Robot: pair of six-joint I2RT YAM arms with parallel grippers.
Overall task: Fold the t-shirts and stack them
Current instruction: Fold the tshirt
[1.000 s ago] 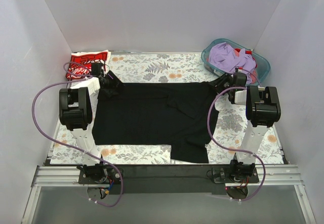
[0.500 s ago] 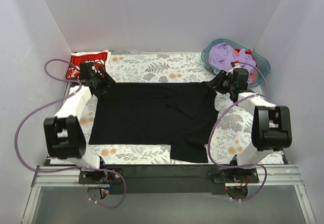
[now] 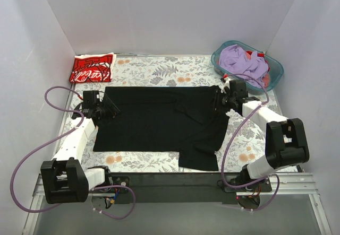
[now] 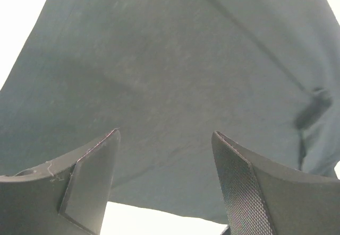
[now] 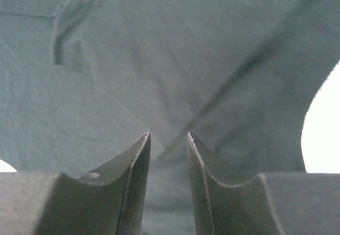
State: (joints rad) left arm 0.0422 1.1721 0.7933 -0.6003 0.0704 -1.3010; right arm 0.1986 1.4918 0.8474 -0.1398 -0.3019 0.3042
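The black t-shirt [image 3: 154,121] is plain, the red t-shirt [image 3: 93,68] has white lettering, the table [image 3: 159,70] is grey-and-orange floral

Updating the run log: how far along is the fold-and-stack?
Done: red t-shirt looks folded, far left corner. In hand: black t-shirt lying mostly flat, left claw and right claw at its side edges. Remaining: fold it, stack it with the red one.

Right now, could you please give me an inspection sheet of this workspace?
Surface: floral table, partly covered by cloth.
Job's things: black t-shirt spread mid-table; red t-shirt at the far left corner.
Clutter: basket holding purple clothes, far right corner.
Grippers: left gripper open over the black t-shirt; right gripper fingers nearly closed, grip unclear.
Cables: purple cables loop beside both arms.
Surroundings: white walls; nothing else seen.
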